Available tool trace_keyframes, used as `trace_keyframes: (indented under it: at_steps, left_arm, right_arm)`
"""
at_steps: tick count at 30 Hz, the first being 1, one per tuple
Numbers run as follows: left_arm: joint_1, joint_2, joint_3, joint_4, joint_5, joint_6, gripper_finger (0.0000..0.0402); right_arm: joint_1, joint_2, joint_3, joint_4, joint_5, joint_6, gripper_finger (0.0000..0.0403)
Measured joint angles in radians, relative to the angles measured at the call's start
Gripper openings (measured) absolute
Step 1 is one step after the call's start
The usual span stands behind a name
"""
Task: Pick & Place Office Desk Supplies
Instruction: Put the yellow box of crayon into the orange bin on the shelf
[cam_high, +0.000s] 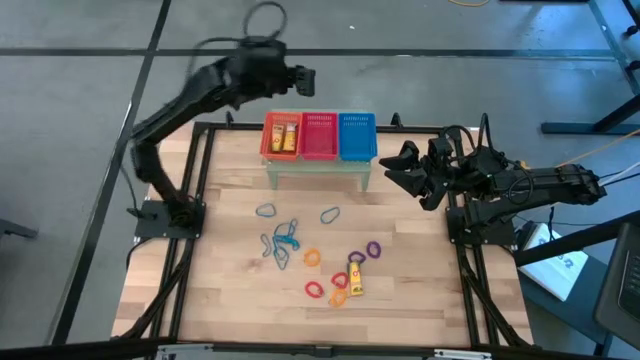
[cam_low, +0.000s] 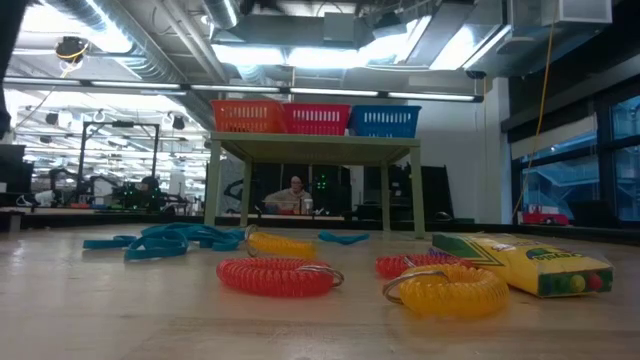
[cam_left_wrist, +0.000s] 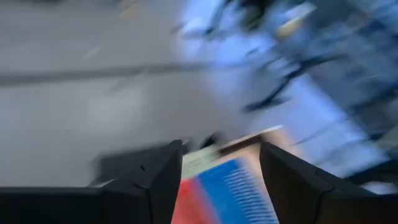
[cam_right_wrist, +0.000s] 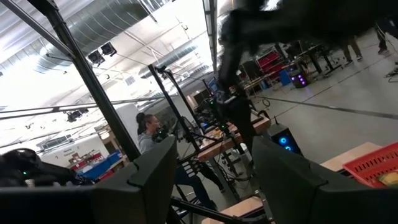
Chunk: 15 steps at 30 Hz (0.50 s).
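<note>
Supplies lie loose on the wooden table, well apart from both pincers. Nearest the front edge: red coiled loops, orange coiled loops and a yellow-orange box, long axis front to back; its label is unreadable. Beyond: purple loops, blue loops. Right pincer, fingers apart, hovers beside the blue mesh basket. Left pincer, fingers apart, is raised behind the orange mesh basket, which holds yellow-orange blocks.

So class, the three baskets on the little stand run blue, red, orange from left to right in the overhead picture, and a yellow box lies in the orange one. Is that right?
Not quite: the order is reversed. The high view shows the orange basket leftmost, the red basket in the middle, the blue basket rightmost. The yellow box does lie in the orange one.
</note>
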<state>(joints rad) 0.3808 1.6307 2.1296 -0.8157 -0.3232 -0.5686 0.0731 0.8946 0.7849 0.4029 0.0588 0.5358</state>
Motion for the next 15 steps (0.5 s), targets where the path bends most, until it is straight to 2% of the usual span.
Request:
trace_keyframes:
  at_steps: [4, 7, 12, 15]
  left_arm:
    - [-0.144, -0.084, 0.000, 0.229, -0.006, 0.136, 0.0209]
    - [-0.298, -0.107, 0.002, 0.369, -0.017, 0.273, 0.0207]
    - [-0.575, -0.069, 0.001, 0.458, -0.183, 0.478, 0.0205]
    - [-0.697, -0.010, 0.000, 0.459, -0.305, 0.527, 0.0205]
  right_arm:
    - [0.000, 0.000, 0.000, 0.016, -0.044, 0.000, 0.0213]
    - [0.000, 0.000, 0.000, 0.052, -0.082, 0.003, 0.0213]
    - [0.001, 0.000, 0.000, 0.145, -0.101, 0.003, 0.0213]
    - [0.001, 0.000, 0.000, 0.152, -0.100, 0.003, 0.0213]
